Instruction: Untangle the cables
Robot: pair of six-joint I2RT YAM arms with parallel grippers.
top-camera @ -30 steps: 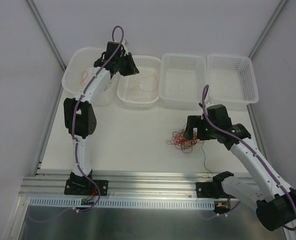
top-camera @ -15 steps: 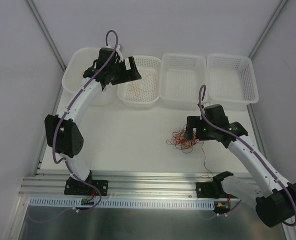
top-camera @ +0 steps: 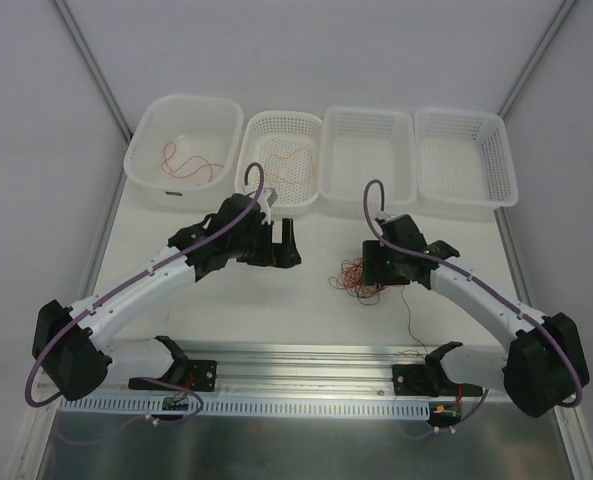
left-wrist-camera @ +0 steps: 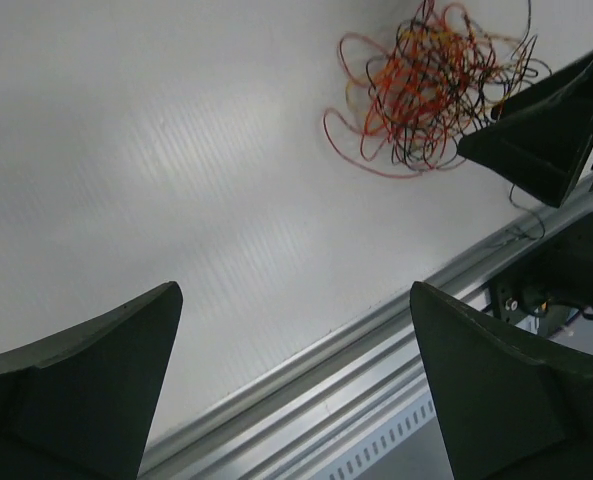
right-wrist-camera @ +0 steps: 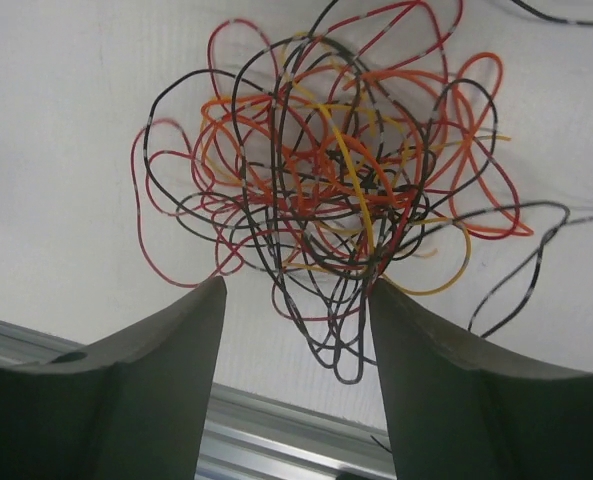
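I'm seeing left gripper hanging wide open above the table; right gripper sitting with fingers apart, straddling loops of the cable tangle.

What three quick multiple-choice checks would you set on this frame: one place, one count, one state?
1. Where is the cable tangle?
A. In the far-left bin
B. On the table, at the right gripper
C. On the metal rail at the near edge

2. How many white bins line the far edge?
A. Two
B. Three
C. Four

3. How does the left gripper stand?
A. Open, nothing between its fingers
B. Shut on a red cable
C. Shut on nothing

Key:
1 B: the top view shows the tangle on the table, and the right wrist view shows that gripper's fingers either side of its near loops.
2 C: four bins sit side by side in the top view.
3 A: the left wrist view shows the fingers wide apart over bare table.
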